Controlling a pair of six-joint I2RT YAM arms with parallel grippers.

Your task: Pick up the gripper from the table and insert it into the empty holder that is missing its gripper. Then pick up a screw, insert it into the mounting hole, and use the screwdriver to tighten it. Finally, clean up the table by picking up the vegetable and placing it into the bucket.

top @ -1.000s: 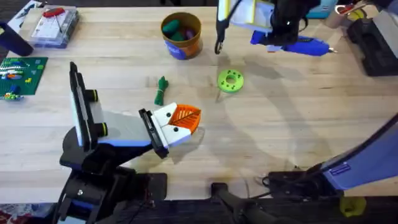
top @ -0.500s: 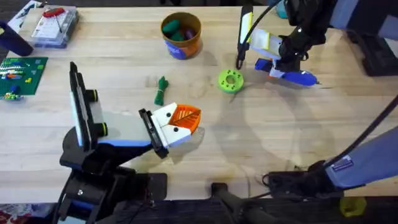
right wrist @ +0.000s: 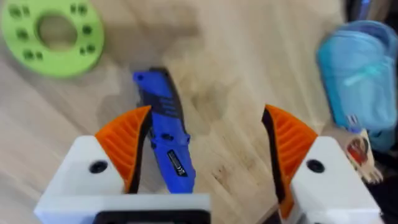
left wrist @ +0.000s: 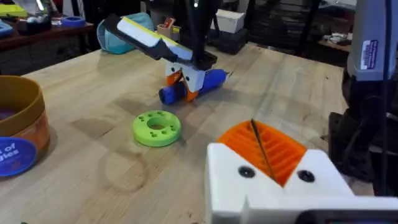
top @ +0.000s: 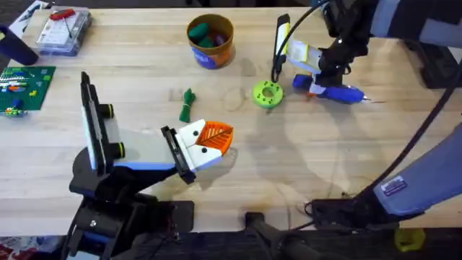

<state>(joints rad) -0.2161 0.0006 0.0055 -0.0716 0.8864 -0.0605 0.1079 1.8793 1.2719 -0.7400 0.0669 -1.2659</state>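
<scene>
The blue screwdriver [top: 330, 91] lies on the table [top: 303, 166] just right of the green disc, its bit pointing right. My right gripper [right wrist: 207, 115] hangs over it, open, the screwdriver [right wrist: 165, 140] resting beside one orange pad. My left gripper, white with an orange ribbed face, sits at the black plate of my grey-white left arm. My left gripper [left wrist: 254, 124] is shut, its orange pads pressed together with nothing between them. The dark green vegetable [top: 188, 105] lies left of centre. The orange bucket [top: 210, 40] stands at the back with green pieces inside. A screw is too small to make out.
A bright green disc with holes [top: 268, 94] sits near the screwdriver. At the far left are a clear box with a red-handled tool [top: 61, 29] and a green board [top: 22, 87]. Dark equipment [top: 433, 58] and a light blue bag [right wrist: 357, 74] crowd the back right.
My right arm brought the blue screwdriver from the back of the table forward and down to the spot beside the green disc. The left arm has not moved.
</scene>
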